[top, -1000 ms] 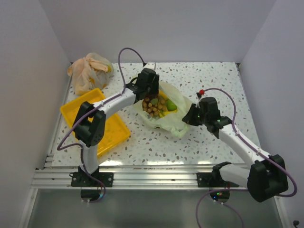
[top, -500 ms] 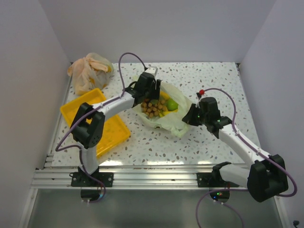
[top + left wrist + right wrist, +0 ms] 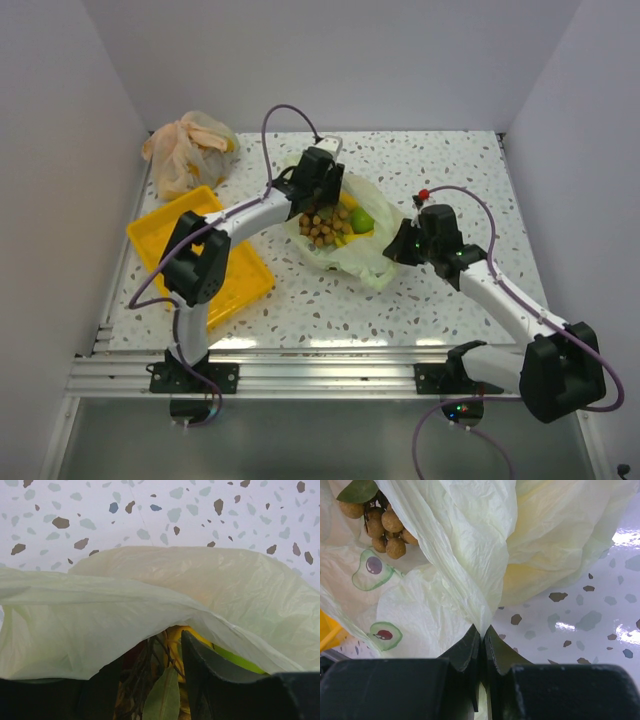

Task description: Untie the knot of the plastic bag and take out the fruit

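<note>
The pale green plastic bag [image 3: 365,255] lies open at mid-table. Inside show a cluster of small brown fruits [image 3: 320,228], a green round fruit [image 3: 361,219] and some yellow. My left gripper [image 3: 318,195] is at the bag's far rim, reaching into the mouth. In the left wrist view the bag's edge [image 3: 150,595] drapes over my open left gripper [image 3: 150,680], with brown stems, a green leaf [image 3: 162,697] and yellow fruit [image 3: 182,635] between the fingers. My right gripper [image 3: 482,632] is shut on a fold of the bag [image 3: 470,540] at its right side [image 3: 400,243]. The brown cluster [image 3: 382,527] shows there too.
A yellow tray [image 3: 245,275] sits left of the bag, partly under my left arm. An orange-beige plastic bag [image 3: 188,150] lies at the back left corner. White walls close in the table on the left, back and right.
My left gripper has shifted a little right along the bag's far rim. The right gripper has kept its hold on the bag in place.
</note>
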Available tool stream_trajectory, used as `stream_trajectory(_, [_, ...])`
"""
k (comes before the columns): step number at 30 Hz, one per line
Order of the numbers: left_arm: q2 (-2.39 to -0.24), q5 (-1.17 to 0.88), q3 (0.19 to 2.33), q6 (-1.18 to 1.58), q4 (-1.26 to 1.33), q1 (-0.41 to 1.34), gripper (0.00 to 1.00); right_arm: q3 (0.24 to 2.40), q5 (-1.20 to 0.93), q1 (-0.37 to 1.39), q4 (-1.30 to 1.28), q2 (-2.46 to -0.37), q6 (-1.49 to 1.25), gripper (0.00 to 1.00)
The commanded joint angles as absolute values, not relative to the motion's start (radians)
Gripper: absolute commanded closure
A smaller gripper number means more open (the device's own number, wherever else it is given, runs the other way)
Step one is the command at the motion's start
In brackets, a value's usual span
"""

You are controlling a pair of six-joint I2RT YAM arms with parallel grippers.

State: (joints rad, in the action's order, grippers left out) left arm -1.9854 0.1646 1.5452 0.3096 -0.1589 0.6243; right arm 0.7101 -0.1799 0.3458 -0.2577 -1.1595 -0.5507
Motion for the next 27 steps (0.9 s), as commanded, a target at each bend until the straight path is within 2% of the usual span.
stream_trajectory(1, [-1.997,0.161,1.571,0.284,-0.183,0.63,0.46,0.704,-0.202,0.344,-0.222,-1.161,-0.557,0.92])
stream_trajectory(7, [-1.993,0.17,1.536,0.295,-0.202,0.637,0.47,0.712,-0.203,0.344,-0.222,-1.164,-0.56,0.92])
stream_trajectory(10, [-1.993,0.15,1.539,0.295,-0.21,0.637,0.58,0.712,-0.199,0.345,-0.222,-1.166,-0.557,0.92])
stream_trajectory(16, [-1.98,0.127,1.516,0.282,-0.229,0.646,0.72,0.725,-0.189,0.344,-0.219,-1.17,-0.557,0.92])
stream_trajectory(20, [-1.954,0.097,1.465,0.279,-0.221,0.647,0.77,0.739,-0.183,0.342,-0.221,-1.18,-0.551,0.93])
stream_trajectory(27, [-1.911,0.046,1.408,0.235,-0.218,0.657,0.96,0.768,-0.167,0.344,-0.216,-1.193,-0.546,0.95])
